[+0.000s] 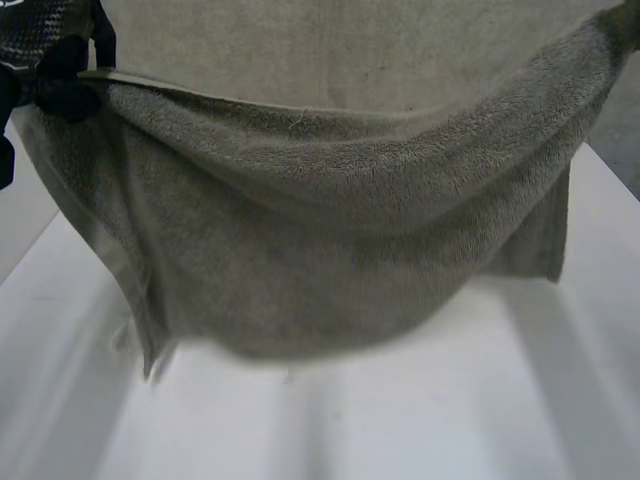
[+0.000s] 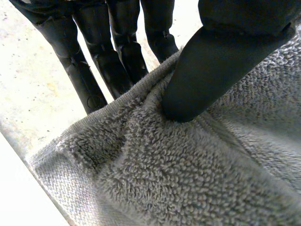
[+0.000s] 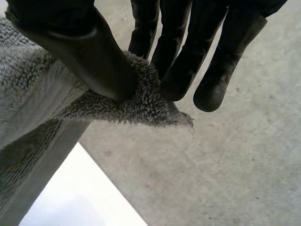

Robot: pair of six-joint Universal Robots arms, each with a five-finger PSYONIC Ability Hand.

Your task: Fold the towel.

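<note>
counter [image 1: 400,420]: white and flat, bare below the load

towel [image 1: 330,230]: grey-green terry, held up above the counter and spanning only its middle part, short of the left and right edges. the top edge sags deeply between the two holds. the body hangs in a slack belly over the middle of the counter, with one loose corner dropping toward the left edge and another toward the right. whether the lowest fold brushes the surface cannot be told

left hand [image 2: 211,70]: clamped on the towel's upper edge near its corner, with the thumb pressed into the pile against the straight fingers [image 2: 113,52] behind the cloth

right hand [image 3: 84,47]: clamped on the opposite upper corner, thumb and fingertips [image 3: 174,80] pinching it. only the small frayed tip of the corner pokes out past the pinch

assessment of handling: the material judges as soft and fully limp, with no stiffness, so it will droop wherever it is unsupported. the thick pile suggests moderate weight and good friction, not slippery and not fragile. the best holds are the corners and the flat woven hem, where the cloth is thinner and firmer. the right hold sits very near the corner tip and leaves little margin, so a tug across the span could pull it free
</note>
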